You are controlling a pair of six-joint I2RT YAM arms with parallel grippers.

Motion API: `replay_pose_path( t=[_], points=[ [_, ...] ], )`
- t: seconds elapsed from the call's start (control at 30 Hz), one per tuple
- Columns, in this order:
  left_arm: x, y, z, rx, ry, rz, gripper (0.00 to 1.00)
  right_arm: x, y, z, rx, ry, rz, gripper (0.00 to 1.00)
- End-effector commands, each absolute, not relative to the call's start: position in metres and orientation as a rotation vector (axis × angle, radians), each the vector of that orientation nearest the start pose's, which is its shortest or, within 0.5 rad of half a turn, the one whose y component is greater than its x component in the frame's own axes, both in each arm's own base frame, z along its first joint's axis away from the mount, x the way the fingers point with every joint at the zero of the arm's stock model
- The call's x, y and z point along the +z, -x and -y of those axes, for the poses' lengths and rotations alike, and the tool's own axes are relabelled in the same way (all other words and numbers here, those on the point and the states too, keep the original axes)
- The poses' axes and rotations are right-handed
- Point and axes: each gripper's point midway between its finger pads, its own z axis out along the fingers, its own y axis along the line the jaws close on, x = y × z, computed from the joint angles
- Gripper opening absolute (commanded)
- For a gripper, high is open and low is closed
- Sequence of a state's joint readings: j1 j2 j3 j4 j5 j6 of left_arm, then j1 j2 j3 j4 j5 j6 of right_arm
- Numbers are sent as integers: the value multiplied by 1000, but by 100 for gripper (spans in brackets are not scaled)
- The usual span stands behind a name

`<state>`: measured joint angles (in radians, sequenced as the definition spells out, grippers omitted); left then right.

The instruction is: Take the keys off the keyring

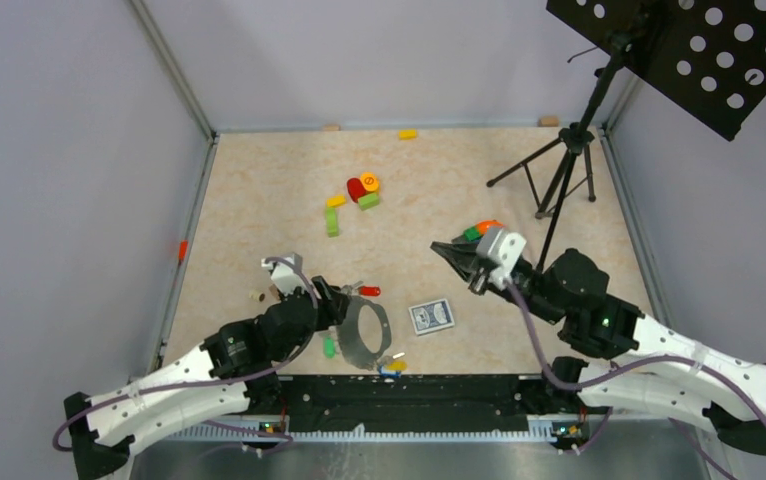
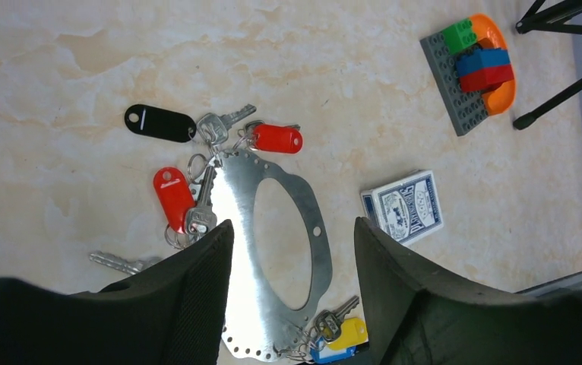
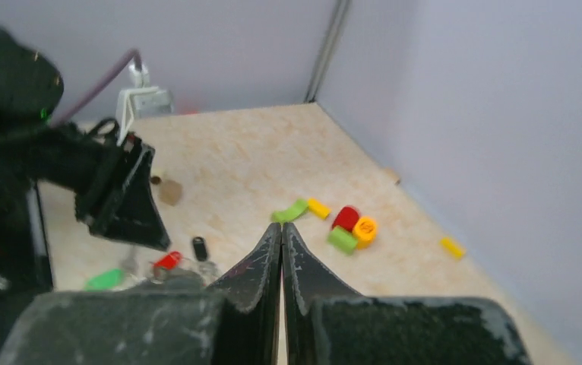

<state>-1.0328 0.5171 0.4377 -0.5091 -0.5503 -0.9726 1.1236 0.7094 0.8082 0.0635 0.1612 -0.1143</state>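
Observation:
The keyring is a flat grey metal loop lying on the table, also seen as the keyring from above. Keys hang at its far end with red tags and a black tag. At its near end are a yellow tag and a blue one. My left gripper is open well above the table, by the ring's far left end, holding nothing. One key with a green tag lies to the left. My right gripper is shut and empty, raised to the right of the ring.
A playing-card box lies right of the ring. A brick assembly with an orange arch sits beyond it. Loose coloured blocks lie mid-table, and a tripod stands at the back right. Walls close in three sides.

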Motion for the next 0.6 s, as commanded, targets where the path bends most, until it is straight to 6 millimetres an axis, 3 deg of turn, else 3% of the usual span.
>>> replay_pose_path(
  t=[0.0, 0.13, 0.2, 0.3, 0.37, 0.57],
  points=[
    [158, -178, 160, -670, 270, -2002, 63, 405, -123, -270, 365, 1300, -649, 0],
    [165, -179, 156, -694, 261, -1945, 61, 434, -77, -266, 397, 1457, -347, 0],
    [169, -180, 154, -699, 257, -1920, 61, 448, -47, -263, 473, 1472, -183, 0],
    [174, -180, 152, -702, 230, -1889, 61, 463, -24, -257, 497, 1451, -20, 0],
    [179, -181, 153, -708, 209, -1864, 61, 466, -22, -256, 460, 1440, 36, 0],
    [186, -183, 153, -699, 158, -1829, 62, 470, -46, -256, 245, 1466, 33, 0]
  ],
)
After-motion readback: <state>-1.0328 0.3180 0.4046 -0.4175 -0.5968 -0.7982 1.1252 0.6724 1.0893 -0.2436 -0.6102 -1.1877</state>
